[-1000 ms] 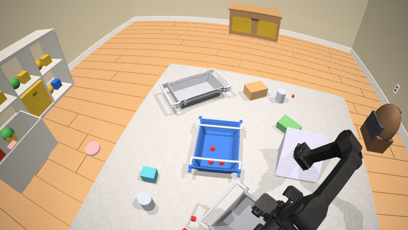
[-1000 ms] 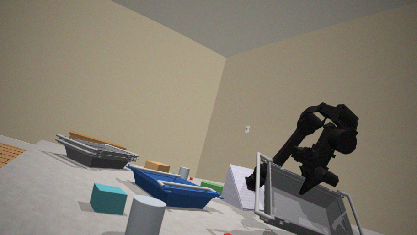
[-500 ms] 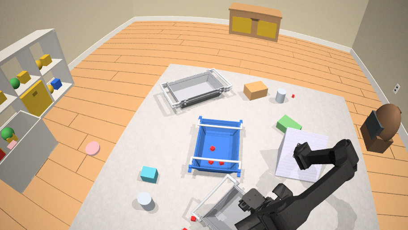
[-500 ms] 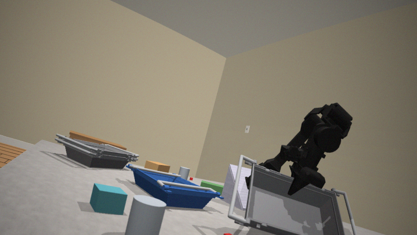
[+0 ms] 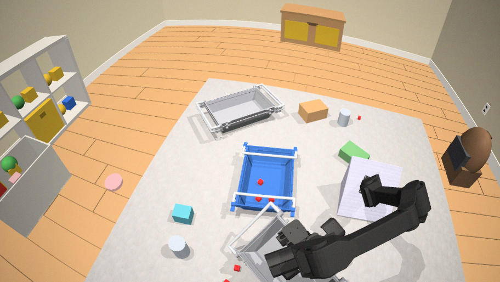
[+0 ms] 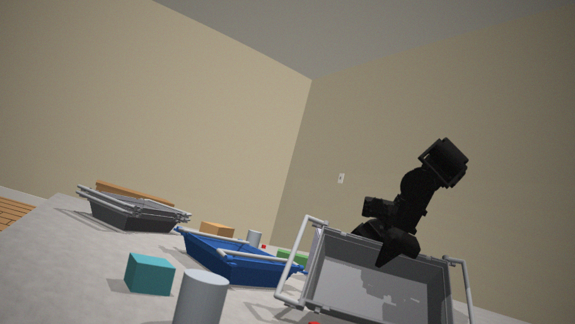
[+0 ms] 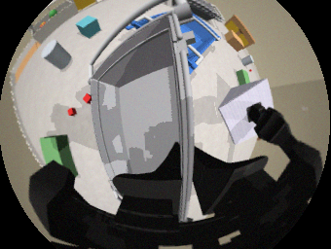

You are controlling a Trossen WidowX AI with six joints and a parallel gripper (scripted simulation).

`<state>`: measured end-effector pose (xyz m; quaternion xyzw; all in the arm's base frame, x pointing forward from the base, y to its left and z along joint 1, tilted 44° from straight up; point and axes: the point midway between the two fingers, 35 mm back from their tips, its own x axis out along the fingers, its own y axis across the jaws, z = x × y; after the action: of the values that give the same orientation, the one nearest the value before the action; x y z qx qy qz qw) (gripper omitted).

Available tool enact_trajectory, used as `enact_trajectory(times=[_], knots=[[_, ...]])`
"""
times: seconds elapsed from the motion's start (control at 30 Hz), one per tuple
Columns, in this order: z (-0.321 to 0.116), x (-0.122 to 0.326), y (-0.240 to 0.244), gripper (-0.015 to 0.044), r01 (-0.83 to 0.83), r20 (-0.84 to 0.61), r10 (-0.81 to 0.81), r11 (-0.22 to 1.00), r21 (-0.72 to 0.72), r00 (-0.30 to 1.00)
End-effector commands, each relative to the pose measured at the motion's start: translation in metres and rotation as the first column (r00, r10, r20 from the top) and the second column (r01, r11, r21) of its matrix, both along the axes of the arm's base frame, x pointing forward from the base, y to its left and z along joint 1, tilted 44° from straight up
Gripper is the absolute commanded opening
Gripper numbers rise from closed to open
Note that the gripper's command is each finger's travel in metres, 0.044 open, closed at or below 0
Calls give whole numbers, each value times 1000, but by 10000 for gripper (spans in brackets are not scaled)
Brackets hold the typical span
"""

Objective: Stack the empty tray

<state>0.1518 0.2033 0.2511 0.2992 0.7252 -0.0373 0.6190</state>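
Note:
The blue loaded tray (image 5: 290, 175) (image 6: 225, 265) (image 7: 197, 33) stands mid-table with small red blocks (image 5: 260, 181) inside. Its two white bars, the far one (image 5: 267, 154) and the near one (image 5: 263, 196), lie across its top. My gripper (image 5: 285, 238) (image 6: 388, 257) (image 7: 180, 145) is shut on the long wall of the empty grey tray (image 5: 259, 244) (image 6: 362, 281) (image 7: 138, 108). The grey tray hangs tilted in the air just in front of the blue tray's near end. One of its wire bars (image 5: 250, 224) (image 6: 292, 257) sticks out toward the blue tray.
Another grey tray (image 5: 245, 120) (image 6: 124, 219) stands at the back. An orange box (image 5: 312, 110), grey cylinder (image 5: 344, 117), green block (image 5: 352, 151) and white wedge (image 5: 370, 189) lie to the right. A teal cube (image 5: 182, 213), grey cylinder (image 5: 177, 243) and loose red block (image 5: 237, 268) lie front left.

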Motion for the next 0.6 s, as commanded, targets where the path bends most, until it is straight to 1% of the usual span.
enact_trajectory(times=[0.0,0.57], knots=[[-4,16,-5,0,38,-12,-38,999,-11,999],[-28,65,-27,0,136,-109,-138,990,-29,984]])
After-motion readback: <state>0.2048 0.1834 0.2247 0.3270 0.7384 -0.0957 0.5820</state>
